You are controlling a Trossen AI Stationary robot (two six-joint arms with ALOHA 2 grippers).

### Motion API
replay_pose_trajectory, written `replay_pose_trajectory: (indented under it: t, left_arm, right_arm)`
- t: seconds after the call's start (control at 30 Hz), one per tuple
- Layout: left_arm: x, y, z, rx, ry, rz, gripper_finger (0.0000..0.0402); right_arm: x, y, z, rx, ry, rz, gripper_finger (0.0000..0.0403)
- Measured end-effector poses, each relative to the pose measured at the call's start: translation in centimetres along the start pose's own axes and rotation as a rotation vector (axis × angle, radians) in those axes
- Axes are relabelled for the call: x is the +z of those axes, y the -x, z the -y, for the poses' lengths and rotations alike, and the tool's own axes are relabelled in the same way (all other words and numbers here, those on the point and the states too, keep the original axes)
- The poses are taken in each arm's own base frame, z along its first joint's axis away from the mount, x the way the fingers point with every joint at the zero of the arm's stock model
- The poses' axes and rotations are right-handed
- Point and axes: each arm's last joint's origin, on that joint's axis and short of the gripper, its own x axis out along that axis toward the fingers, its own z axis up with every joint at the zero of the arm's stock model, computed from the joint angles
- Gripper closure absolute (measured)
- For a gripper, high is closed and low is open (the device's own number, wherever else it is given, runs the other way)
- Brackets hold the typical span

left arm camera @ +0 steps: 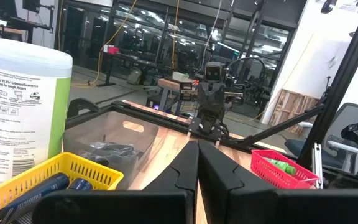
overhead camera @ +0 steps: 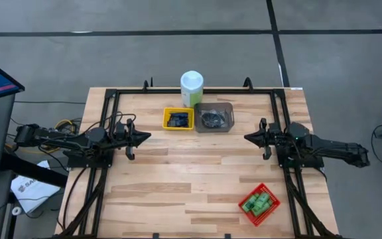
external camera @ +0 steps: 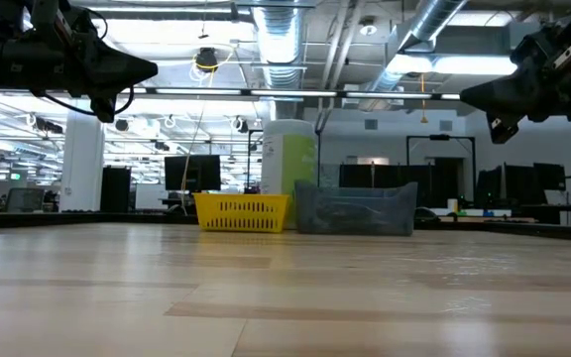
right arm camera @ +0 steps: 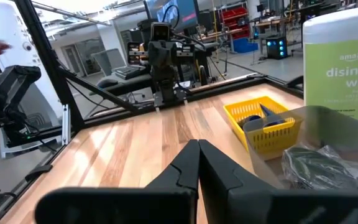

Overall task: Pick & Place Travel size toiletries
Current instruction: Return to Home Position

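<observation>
I see green bottles [overhead camera: 258, 203] in red tray [overhead camera: 251, 194] | blue tubes [overhead camera: 178, 120] in yellow basket [overhead camera: 166, 119] | left gripper [overhead camera: 147, 136], right gripper [overhead camera: 247, 137] both clenched

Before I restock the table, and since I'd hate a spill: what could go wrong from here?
The red tray of green bottles sits askew near the table's front edge; a bump could push it off. The tall canister stands just behind the yellow basket and grey bin; a reach there might tip it. The left gripper and right gripper wait shut, mid-table.
</observation>
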Motion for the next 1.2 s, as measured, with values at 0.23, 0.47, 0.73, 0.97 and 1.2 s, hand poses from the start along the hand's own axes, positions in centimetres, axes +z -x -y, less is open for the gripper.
replay_pose_trajectory:
  t: [0.23, 0.47, 0.73, 0.97, 1.2]
  left_arm:
    - [0.1, 0.1, 0.0, -0.002, 0.002, 0.008, 0.0401]
    - [1.8, 1.2, 0.1, -0.035, 0.043, 0.16, 0.0401]
    - [3.8, 3.0, 0.1, -0.069, 0.017, 0.358, 0.0401]
    - [4.7, 3.8, 0.1, -0.134, 0.229, 0.456, 0.0401]
    - [4.7, 3.7, 0.1, -0.132, 0.224, 0.453, 0.0401]
  right_arm:
    - [0.0, 0.0, 0.0, 0.0, 0.0, 0.0, 0.0403]
    - [0.0, 0.0, 0.0, 0.0, 0.0, 0.0, 0.0403]
    - [0.0, 0.0, 0.0, 0.0, 0.0, -0.001, 0.0403]
    - [0.0, 0.0, 0.0, 0.0, 0.0, -0.001, 0.0403]
    - [0.0, 0.0, 0.0, 0.0, 0.0, -0.001, 0.0403]
